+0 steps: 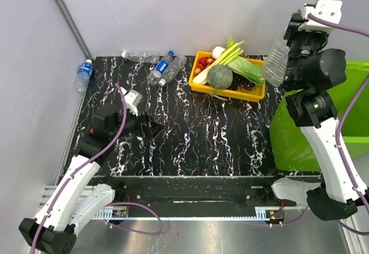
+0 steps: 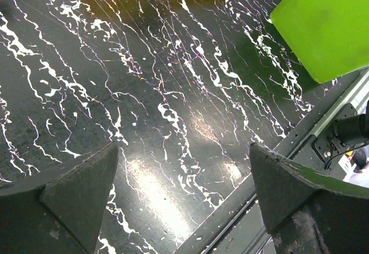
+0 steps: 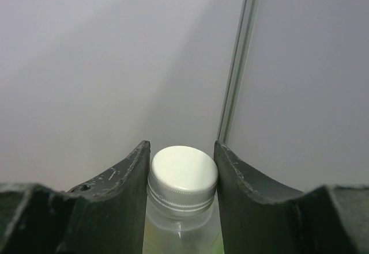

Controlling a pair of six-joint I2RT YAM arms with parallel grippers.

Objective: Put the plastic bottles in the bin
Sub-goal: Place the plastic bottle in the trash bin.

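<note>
Bottles of this sort seemed light, thin-walled and easy to crush, with slick sides. The stiff neck under the cap looked the surest place to take hold. One clear bottle (image 1: 277,58) hung high above the bench (image 1: 190,133), near the bin (image 1: 294,133) but apparently not yet over it. The right hand (image 3: 182,155) was clamped on its neck just below the white cap (image 3: 183,173). Others lay at the far left: a touching pair (image 1: 166,68), a clear one (image 1: 138,55), and a blue-labelled one (image 1: 85,72) beyond the bench edge. The left hand (image 2: 183,150) hung low over the bench, fingers apart and empty. No label was legible.
</note>
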